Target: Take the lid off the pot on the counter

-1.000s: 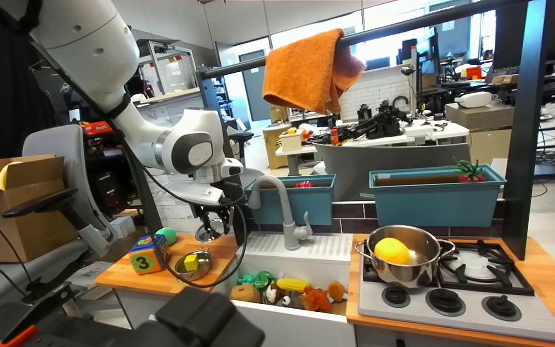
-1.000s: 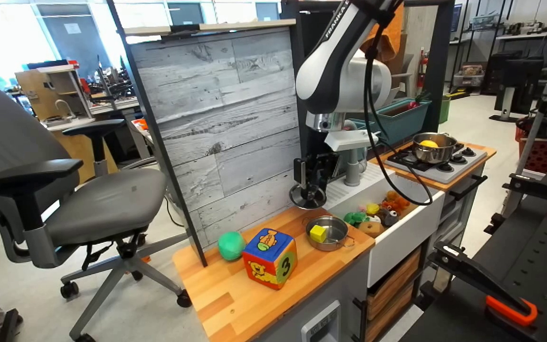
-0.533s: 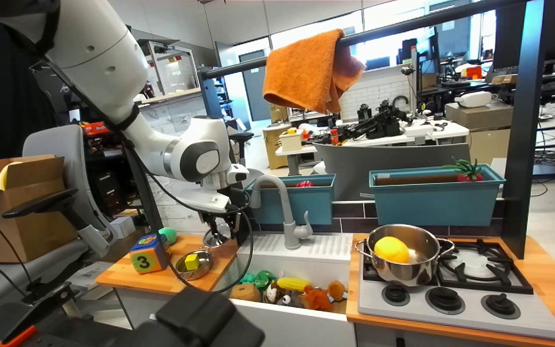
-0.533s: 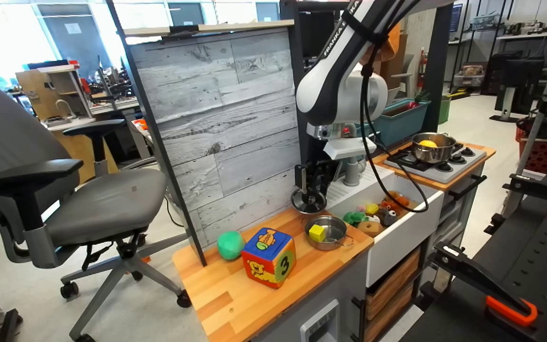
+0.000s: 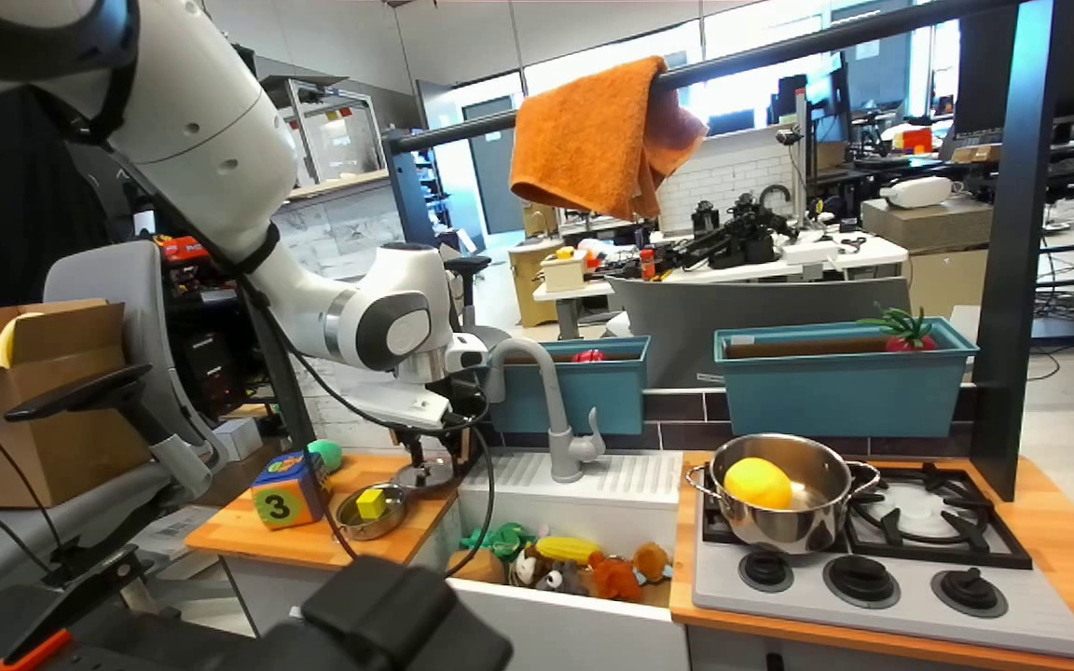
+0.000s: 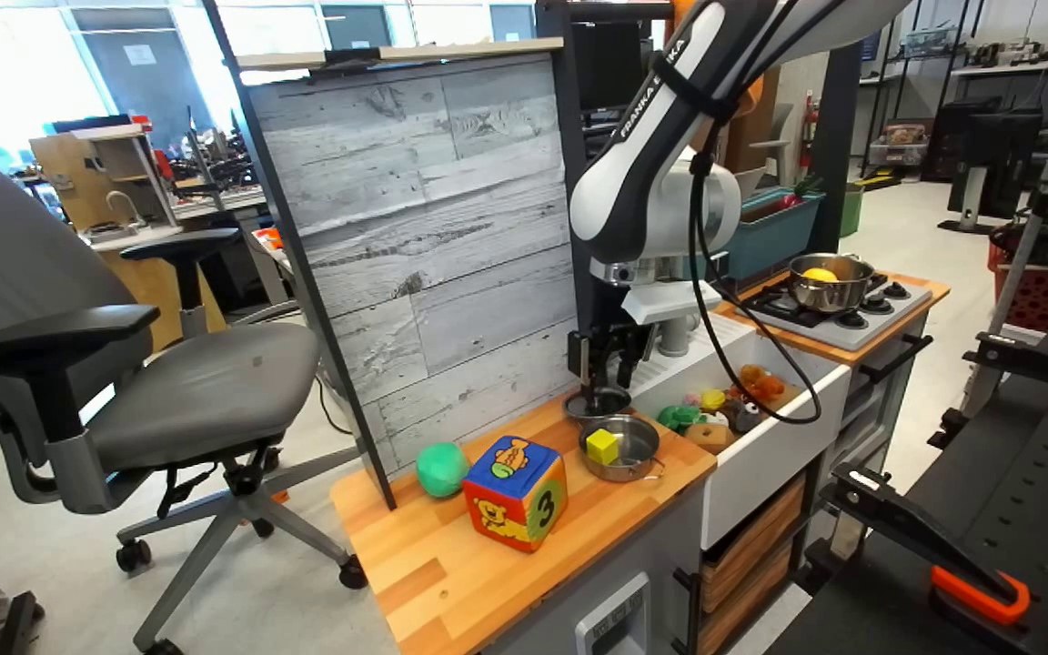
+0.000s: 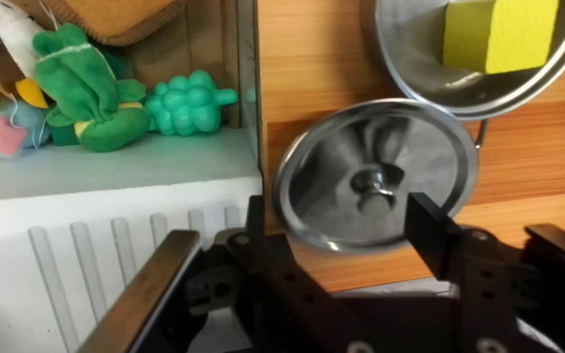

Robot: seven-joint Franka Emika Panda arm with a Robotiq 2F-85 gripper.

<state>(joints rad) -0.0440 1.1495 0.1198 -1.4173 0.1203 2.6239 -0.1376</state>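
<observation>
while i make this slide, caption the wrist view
Open gripper over the lid, beside the pot holding a yellow block.

1. Bright grey, with dark streaks, on the lid [image 7: 341, 181].
2. Grey on the pot [image 7: 412, 39], at one o'clock from the lid in the wrist view; yellow on the cube [image 7: 500, 37] inside.
3. Black on the fingers [image 7: 432, 235].
4. Light brown, with redder strips, on the table [image 7: 312, 59].
5. Teal-green on the grape toy [image 7: 187, 104], at ten o'clock from the lid.
6. In an exterior view, orange-and-green figure on blue, yellow bear on red, black 3 on green, all on the block [image 6: 517, 493].
7. Green on the ball [image 6: 442, 470], at ten o'clock from the block.
8. Orange on the towel [image 5: 593, 140] in an exterior view.
</observation>
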